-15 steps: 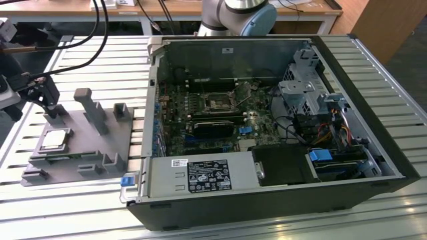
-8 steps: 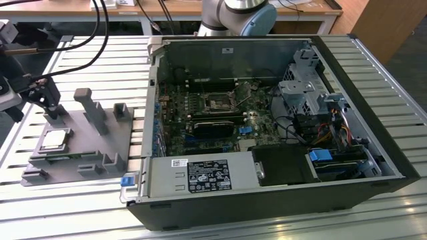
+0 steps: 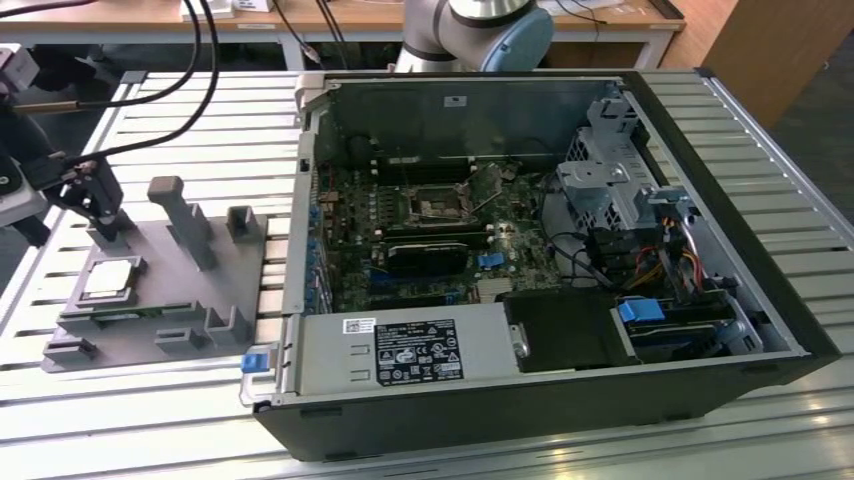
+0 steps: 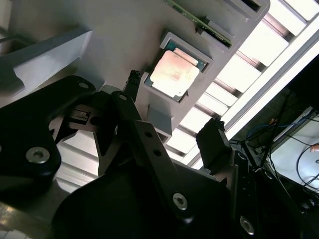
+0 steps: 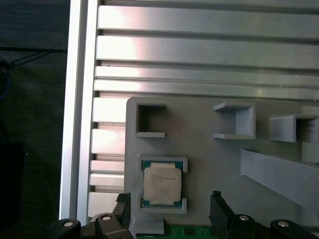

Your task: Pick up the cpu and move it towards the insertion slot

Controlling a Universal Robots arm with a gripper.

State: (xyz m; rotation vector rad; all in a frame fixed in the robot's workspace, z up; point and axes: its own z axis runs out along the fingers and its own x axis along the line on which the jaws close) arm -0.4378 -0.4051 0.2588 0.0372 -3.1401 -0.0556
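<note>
The black two-fingered tool [image 3: 102,222] hangs over the grey plastic fixture plate [image 3: 160,285] at the exterior view's left, on the slatted aluminium tabletop [image 3: 134,420]. Its fingers [image 5: 219,209] stand wide apart and hold nothing. In both wrist views they flank, without touching, the small square silver-topped cpu [image 5: 160,185], which lies flat in its grey pocket. The square black insertion slot with its thin metal frame [image 3: 438,205] sits well apart, towards the exterior view's right, on the green motherboard [image 3: 350,280] inside the open black computer case [image 3: 534,420]. I judge the pick-up is in hand, at the approach. The grasp calls for fingers level with the chip's opposite edges, clear of the pocket walls.
</note>
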